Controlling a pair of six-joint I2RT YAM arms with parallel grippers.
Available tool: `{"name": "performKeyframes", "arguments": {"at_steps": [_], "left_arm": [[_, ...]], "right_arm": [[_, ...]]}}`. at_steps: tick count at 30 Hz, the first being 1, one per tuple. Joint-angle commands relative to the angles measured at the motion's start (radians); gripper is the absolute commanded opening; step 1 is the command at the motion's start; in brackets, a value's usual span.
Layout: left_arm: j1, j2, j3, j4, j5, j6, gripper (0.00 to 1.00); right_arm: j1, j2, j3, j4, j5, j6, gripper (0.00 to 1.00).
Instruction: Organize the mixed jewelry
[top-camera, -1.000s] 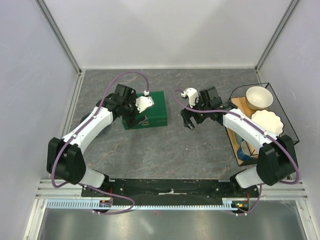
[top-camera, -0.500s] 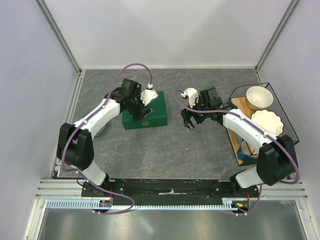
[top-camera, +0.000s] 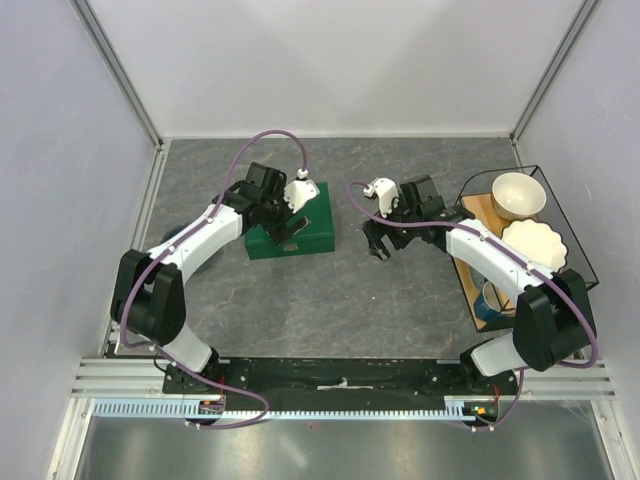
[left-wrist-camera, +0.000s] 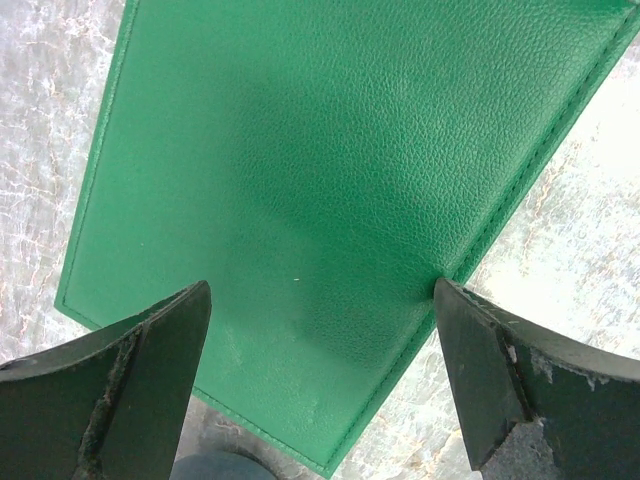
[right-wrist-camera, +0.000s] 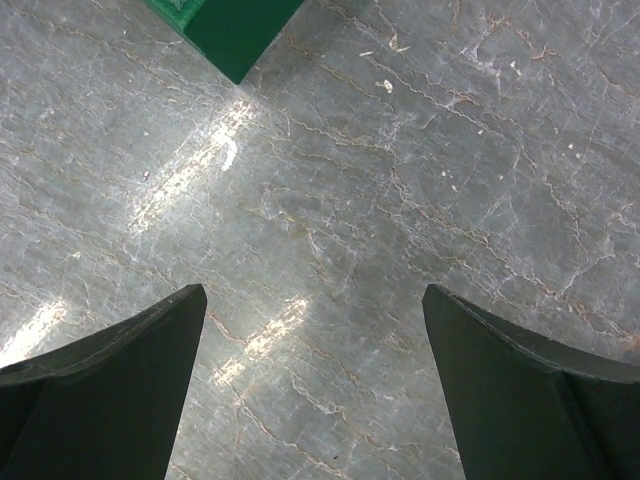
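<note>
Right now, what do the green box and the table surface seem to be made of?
The green box looks covered in leather or an imitation of it: a matte, finely pebbled grain and a stitched seam along the edge. The table surface looks like grey marble with thin pale veins and a glossy finish that reflects the lights. It could also be a printed laminate; the pictures leave that open.

Grey marbled tabletop (top-camera: 330, 300), plain white walls (top-camera: 330, 60) (aluminium corner posts (top-camera: 118, 75))
</note>
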Motion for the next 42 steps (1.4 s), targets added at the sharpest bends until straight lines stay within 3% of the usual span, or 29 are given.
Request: {"name": "performKeyframes", "arguments": {"at_steps": [1, 13, 17, 24, 30, 35, 42], "left_arm": [[-0.014, -0.084, -0.001, 0.095, -0.029, -0.078, 0.99], [0.003, -0.305, 0.077, 0.089, -0.129, -0.34, 0.99], [0.069, -0.349, 0.125, 0.1, -0.177, -0.417, 0.99], [0.264, -0.412, 0.212, 0.119, -0.074, -0.556, 0.99], [0.335, -0.411, 0.313, 0.097, -0.06, -0.563, 0.99], [0.348, -0.388, 0.355, 0.089, 0.02, -0.607, 0.99], [0.35, -0.385, 0.385, 0.12, -0.003, -0.636, 0.99]], "right_arm": [[-0.007, -0.021, -0.003, 0.038, 0.01, 0.003, 0.98], [-0.007, -0.06, 0.113, 0.046, 0.214, 0.013, 0.98], [-0.007, -0.083, 0.222, 0.038, 0.334, 0.02, 0.98], [-0.019, -0.083, 0.461, 0.027, 0.556, 0.08, 0.98], [-0.085, -0.042, 0.646, -0.031, 0.458, 0.092, 0.98], [-0.088, -0.047, 0.689, 0.006, 0.54, 0.109, 0.98], [-0.088, -0.066, 0.721, 0.047, 0.6, 0.129, 0.98]]}}
